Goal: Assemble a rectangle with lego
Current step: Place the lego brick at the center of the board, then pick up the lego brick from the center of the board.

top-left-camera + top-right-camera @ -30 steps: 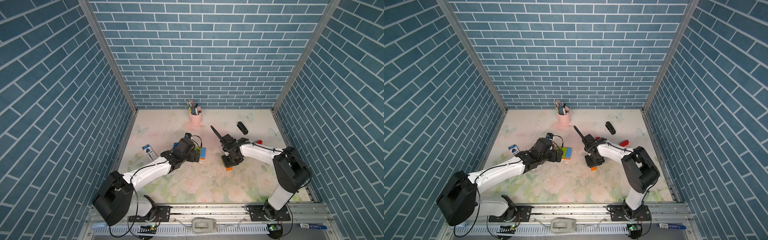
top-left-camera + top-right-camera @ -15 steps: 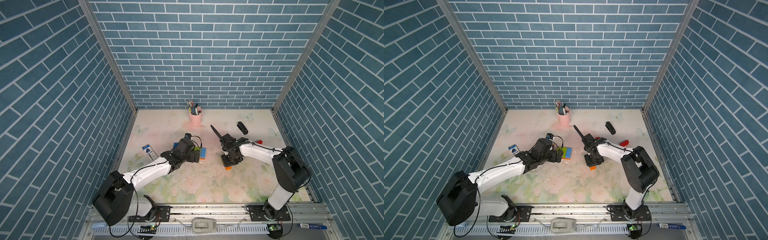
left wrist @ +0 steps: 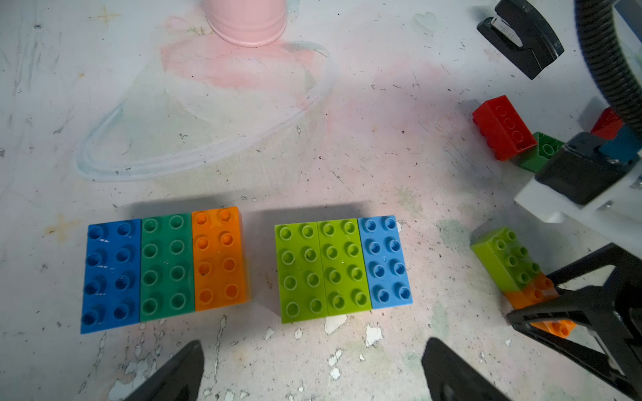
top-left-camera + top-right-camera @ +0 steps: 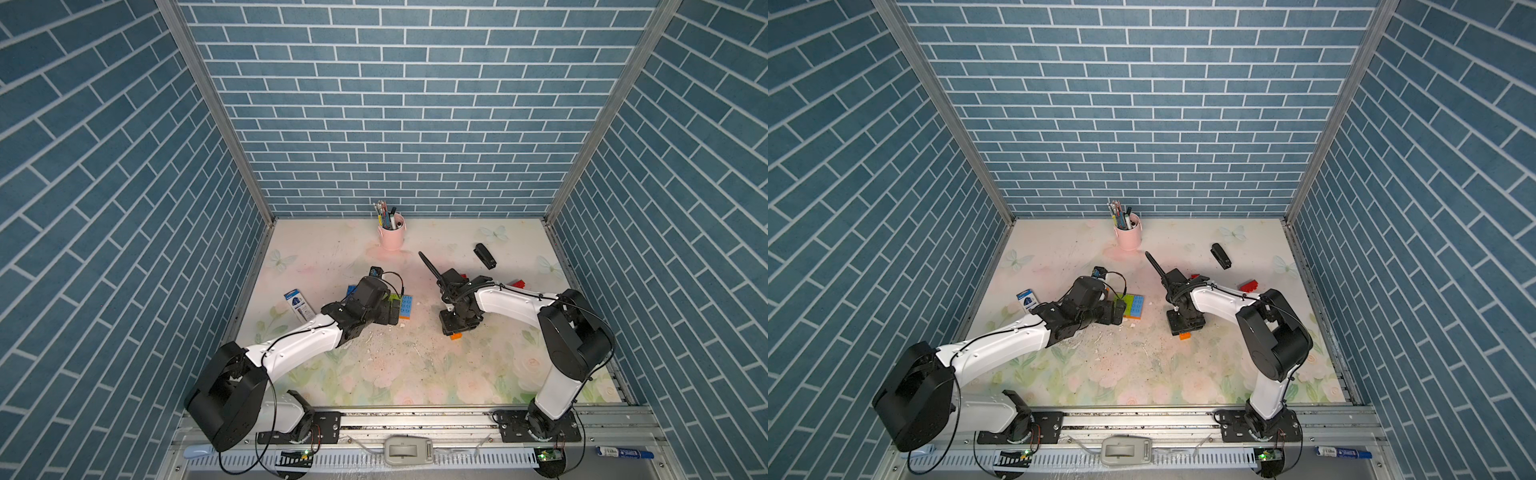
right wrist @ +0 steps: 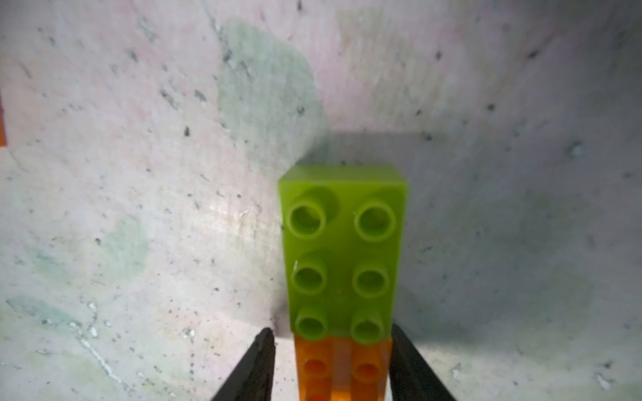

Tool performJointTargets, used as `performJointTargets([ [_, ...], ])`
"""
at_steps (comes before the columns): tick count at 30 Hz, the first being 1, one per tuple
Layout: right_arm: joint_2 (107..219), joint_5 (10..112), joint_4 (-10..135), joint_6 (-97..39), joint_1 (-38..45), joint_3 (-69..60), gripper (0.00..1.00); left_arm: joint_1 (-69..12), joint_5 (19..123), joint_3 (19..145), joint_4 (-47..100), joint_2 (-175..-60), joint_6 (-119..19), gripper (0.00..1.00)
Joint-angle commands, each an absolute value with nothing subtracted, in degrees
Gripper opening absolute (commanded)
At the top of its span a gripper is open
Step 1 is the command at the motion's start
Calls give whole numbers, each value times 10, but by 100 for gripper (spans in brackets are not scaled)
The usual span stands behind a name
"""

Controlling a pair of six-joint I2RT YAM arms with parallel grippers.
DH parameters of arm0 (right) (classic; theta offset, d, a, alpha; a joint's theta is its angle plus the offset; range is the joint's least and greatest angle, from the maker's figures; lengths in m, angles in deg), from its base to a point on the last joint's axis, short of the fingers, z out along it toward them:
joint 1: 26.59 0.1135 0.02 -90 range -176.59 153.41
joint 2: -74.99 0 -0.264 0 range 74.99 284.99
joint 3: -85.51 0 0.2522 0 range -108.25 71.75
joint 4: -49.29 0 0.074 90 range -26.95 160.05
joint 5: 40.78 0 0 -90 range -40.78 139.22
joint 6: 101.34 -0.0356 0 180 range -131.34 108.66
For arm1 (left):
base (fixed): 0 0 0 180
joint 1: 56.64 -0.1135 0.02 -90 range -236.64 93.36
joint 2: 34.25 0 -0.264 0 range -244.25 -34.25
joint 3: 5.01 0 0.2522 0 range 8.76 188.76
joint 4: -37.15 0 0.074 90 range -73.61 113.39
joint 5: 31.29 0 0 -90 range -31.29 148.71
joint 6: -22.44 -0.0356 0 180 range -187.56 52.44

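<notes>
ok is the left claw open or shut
Open: the left claw has its fingers spread wide, with only bare table between them.

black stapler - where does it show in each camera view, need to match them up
Both top views: the black stapler lies near the table's back right, right of the pink pen cup.
Left wrist: the stapler is in frame, past the red brick, well aside from the cup's base.
Right wrist: not in it.
Shared landmark: the pink pen cup, in every view but the right wrist.

No legible text or labels
</notes>
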State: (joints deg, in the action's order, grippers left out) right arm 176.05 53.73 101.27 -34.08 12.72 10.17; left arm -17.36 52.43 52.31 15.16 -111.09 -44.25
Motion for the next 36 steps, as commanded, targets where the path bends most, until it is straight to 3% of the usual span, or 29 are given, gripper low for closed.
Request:
performJointTargets([
  [1,1768,539,1028,-355,128,102,55,-174,524,517,153,-1106,-451,99],
  [5,1734,558,1053,-358,118,81,58,-174,517,524,144,-1103,-458,99],
  [11,1653,568,1090,-357,19,54,59,-176,509,540,145,-1095,-497,99],
  [18,1721,468,1078,-421,-89,9,61,-38,458,626,159,-1191,-629,99],
  [26,1793,461,1015,-477,-97,-37,65,0,491,650,197,-1251,-599,99],
  [36,1850,482,1031,-350,-71,-121,67,-41,478,612,187,-1213,-569,99],
])
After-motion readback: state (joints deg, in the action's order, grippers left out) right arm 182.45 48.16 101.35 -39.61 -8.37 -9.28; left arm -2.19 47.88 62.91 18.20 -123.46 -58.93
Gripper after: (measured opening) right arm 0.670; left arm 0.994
